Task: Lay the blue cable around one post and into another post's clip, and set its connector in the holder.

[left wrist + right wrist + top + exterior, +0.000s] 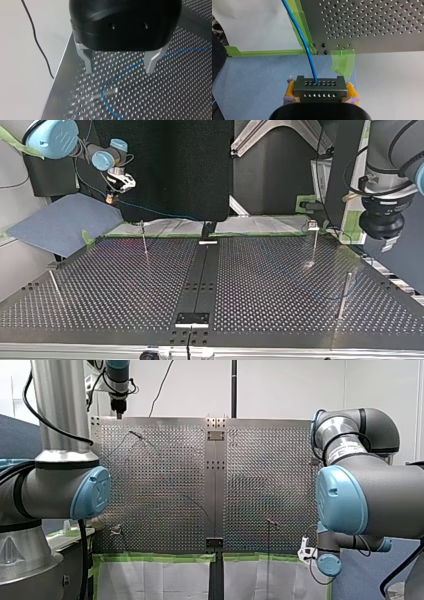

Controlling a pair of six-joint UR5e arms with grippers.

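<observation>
A plain white wall (280, 385) closes the far side in the front view, with 1 black pole (233, 385) standing upright before it and 1 thin black wire (162, 382) hanging down across it, and the light glints off the perforated metal table (165, 485). Along the table's near edge in that view runs green tape (150, 558) over white sheeting (150, 580), and a blue-grey mat (60, 225) lies beside the table at the top view's left. Behind the table in the top view stand black panels (200, 165) and a slanted aluminium frame bar (247, 140), with a pale wall (12, 205) at the left.
</observation>
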